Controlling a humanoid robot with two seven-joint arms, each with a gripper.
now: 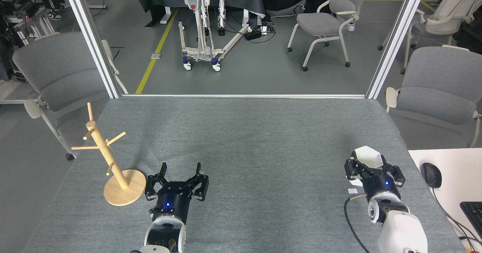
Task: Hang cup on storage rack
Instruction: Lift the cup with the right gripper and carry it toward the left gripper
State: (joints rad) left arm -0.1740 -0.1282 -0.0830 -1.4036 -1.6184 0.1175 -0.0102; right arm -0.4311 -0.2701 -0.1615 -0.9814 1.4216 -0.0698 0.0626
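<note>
The white faceted cup is at the table's right side, held between the black fingers of my right gripper, which is shut on it. Only the cup's upper part with its angular rim shows above the fingers; the handle tab is hidden. The wooden storage rack stands upright at the table's left on its round disc base, its pegs bare. My left gripper hovers above the table just right of that base, open, with nothing between its fingers.
A small white patch lies on the grey table cover beside my right wrist. A white desk with a black mouse and a keyboard adjoins the right edge. Grey chairs stand around the table.
</note>
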